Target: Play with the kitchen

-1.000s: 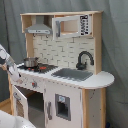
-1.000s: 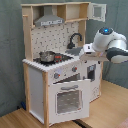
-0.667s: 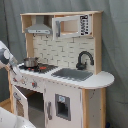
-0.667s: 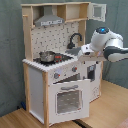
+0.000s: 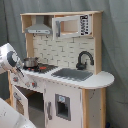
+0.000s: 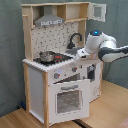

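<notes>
In the first exterior view the kitchen (image 5: pixel 62 70) fills the middle, the arm (image 5: pixel 10 59) at its left edge beside the pot (image 5: pixel 30 62). In the second exterior view the arm (image 6: pixel 102 47) reaches from the right, over the sink side; whether the claw is wide or narrow cannot be told.

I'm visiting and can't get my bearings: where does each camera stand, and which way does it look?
First exterior view: before the tall white and light-wood toy kitchen, toward its sink end; a white arm part shows at the first exterior view's left.
Second exterior view: off the hob-end corner, facing the open oven door; the white arm reaches in from the second exterior view's right.
Both show the small metal pot and black faucet.
</notes>
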`<control>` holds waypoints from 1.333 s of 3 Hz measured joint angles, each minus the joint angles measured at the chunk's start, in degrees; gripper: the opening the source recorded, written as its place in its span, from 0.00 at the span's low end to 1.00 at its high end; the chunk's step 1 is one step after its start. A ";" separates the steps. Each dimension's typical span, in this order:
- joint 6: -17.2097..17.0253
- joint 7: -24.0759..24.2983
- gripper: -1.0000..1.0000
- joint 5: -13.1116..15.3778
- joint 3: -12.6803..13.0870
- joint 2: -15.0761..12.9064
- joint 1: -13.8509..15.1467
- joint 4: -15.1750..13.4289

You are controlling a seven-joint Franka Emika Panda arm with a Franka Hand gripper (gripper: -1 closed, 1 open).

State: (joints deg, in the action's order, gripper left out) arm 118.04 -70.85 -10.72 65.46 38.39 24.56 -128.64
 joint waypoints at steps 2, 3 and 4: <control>4.76 -3.21 1.00 0.11 6.21 -4.66 6.00 -0.04; 5.07 -3.64 0.00 0.11 6.63 -4.90 6.59 -0.04; 6.62 -6.67 0.00 0.10 9.46 -6.38 10.13 -0.04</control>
State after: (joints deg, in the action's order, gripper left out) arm 124.66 -77.52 -10.61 74.92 32.01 34.69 -128.68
